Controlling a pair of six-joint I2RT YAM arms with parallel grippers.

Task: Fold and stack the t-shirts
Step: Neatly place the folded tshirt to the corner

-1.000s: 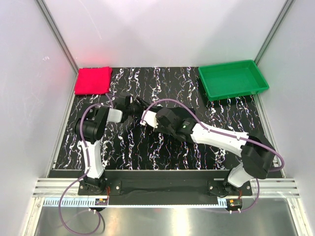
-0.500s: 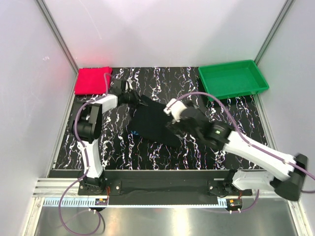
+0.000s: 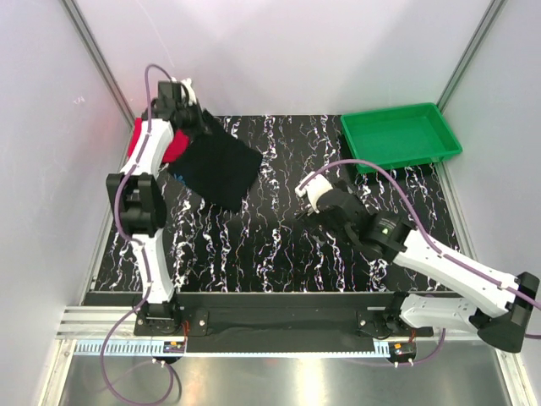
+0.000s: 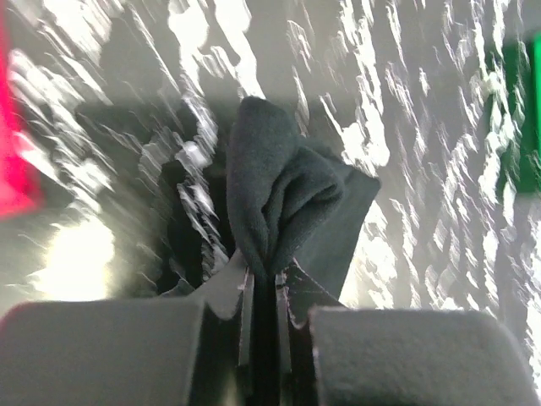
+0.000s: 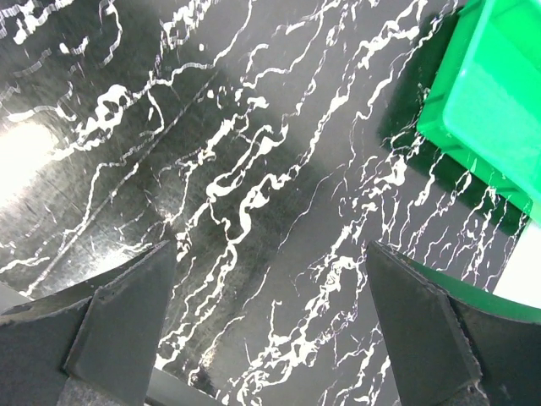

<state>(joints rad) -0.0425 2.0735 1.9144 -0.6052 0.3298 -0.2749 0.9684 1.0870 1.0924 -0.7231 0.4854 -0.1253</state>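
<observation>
The black t-shirt (image 3: 216,169) hangs folded from my left gripper (image 3: 190,110), raised at the table's back left corner. In the left wrist view the jaws of the left gripper (image 4: 262,283) are shut on a bunched edge of the black t-shirt (image 4: 275,190). The red t-shirt (image 3: 135,142) lies folded at the back left corner, mostly hidden by the arm and the black cloth; a strip of the red t-shirt (image 4: 13,161) shows in the left wrist view. My right gripper (image 3: 303,203) hovers over the table's middle, and the right gripper (image 5: 270,296) is open with only tabletop between its fingers.
A green plastic tray (image 3: 399,135) stands at the back right, its corner close to the right gripper; the tray (image 5: 499,93) also shows in the right wrist view. White walls close in the table (image 3: 279,254) on three sides.
The right gripper let go of the black t-shirt, opened and drew back right. The left gripper shut on the shirt and carried it up and back left over the red t-shirt.
</observation>
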